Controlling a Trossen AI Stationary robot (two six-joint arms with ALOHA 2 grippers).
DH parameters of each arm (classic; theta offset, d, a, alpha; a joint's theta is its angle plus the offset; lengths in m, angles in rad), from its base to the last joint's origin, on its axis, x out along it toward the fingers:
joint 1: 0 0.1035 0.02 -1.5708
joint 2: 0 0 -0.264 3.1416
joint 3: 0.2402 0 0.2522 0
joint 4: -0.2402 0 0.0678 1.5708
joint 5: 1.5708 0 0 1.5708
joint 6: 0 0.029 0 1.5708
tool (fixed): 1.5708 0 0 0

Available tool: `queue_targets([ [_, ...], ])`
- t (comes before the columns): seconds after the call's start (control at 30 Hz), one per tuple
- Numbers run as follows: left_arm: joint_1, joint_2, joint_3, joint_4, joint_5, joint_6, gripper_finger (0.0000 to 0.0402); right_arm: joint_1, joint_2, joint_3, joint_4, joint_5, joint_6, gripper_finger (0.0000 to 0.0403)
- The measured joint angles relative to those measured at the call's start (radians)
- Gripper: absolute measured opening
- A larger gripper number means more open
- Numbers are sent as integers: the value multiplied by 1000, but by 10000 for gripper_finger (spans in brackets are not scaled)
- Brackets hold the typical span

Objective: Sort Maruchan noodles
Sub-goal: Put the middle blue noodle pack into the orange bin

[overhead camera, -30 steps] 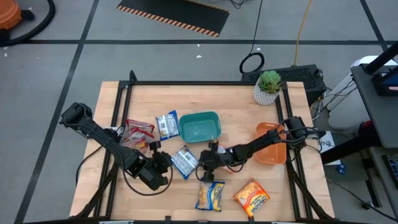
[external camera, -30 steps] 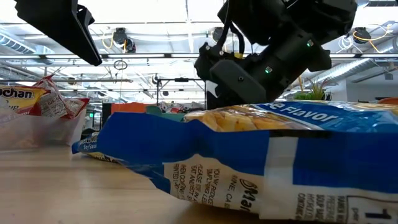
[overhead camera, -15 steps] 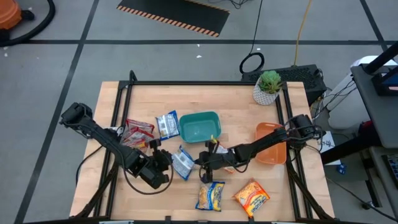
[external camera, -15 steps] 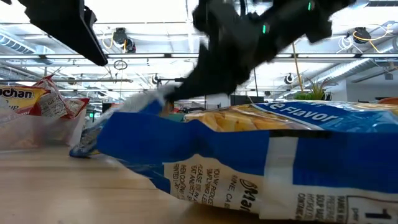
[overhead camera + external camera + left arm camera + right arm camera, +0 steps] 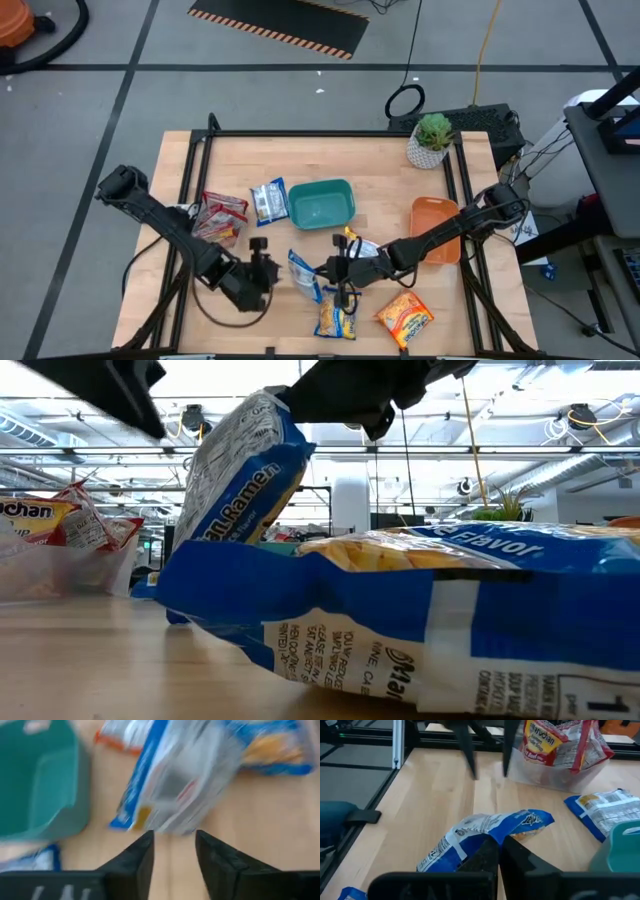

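Note:
The Maruchan noodles lie scattered on the table. A blue-and-white packet (image 5: 305, 275) (image 5: 238, 485) stands tilted up, held by my right gripper (image 5: 337, 272) (image 5: 499, 845), which is shut on it. A blue-and-yellow packet (image 5: 338, 316) (image 5: 430, 620) and an orange packet (image 5: 405, 316) lie flat near the near edge. Red packets (image 5: 221, 214) (image 5: 560, 745) and another blue-and-white packet (image 5: 268, 199) lie left of the teal bin (image 5: 322, 203). My left gripper (image 5: 262, 252) (image 5: 174, 837) is open just left of the held packet, apart from it. My right gripper pinches the blue-and-white packet by one edge (image 5: 487, 834) between its two fingers, coming level from the table's right side. In the low view the packet hangs tilted below the fingers, top edge (image 5: 285, 405) up. I cannot tell whether its lower end (image 5: 175, 610) touches the table.
The orange tray (image 5: 436, 232) sits at the right edge, under my right arm. A potted plant (image 5: 432, 140) stands at the far right corner. One more packet (image 5: 362, 247) lies just beyond my right gripper. Bare wood shows along the near left and the far side.
My right gripper has moved toward the near edge and risen, taking the blue-and-white packet with it. The packet, which lay flat, now stands tipped up on edge and sits slightly nearer the near edge.

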Motion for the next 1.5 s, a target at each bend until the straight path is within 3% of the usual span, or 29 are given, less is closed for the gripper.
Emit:
queue_targets([
  [0.13, -27, 0, 0, 107, -20, 80, 215, 0, 0, 0, -3, -24, -2, 0],
  [0.27, -26, 0, 0, 112, -76, 91, 274, 0, 0, 0, 0, -64, -10, 0],
  [0.47, -17, 8, -81, 212, -47, 178, 309, 0, 9, 0, 43, -142, -37, 0],
  [0.6, 0, 6, -146, 321, 28, 238, 310, 5, 10, 0, 43, -201, -66, 0],
  [0.87, 69, 5, -218, 523, 145, 294, 310, 13, 10, 0, 43, -204, -105, 0],
  [1.2, 159, 6, -455, 948, 506, 332, 306, 13, 10, 0, 44, -202, -99, 0],
  [1.33, 158, 6, -487, 1026, 551, 354, 272, 13, 10, 0, 45, -202, -99, 0],
  [1.5, 175, 6, -486, 1028, 550, 357, 199, 11, 10, 0, 45, -201, -99, 0],
])
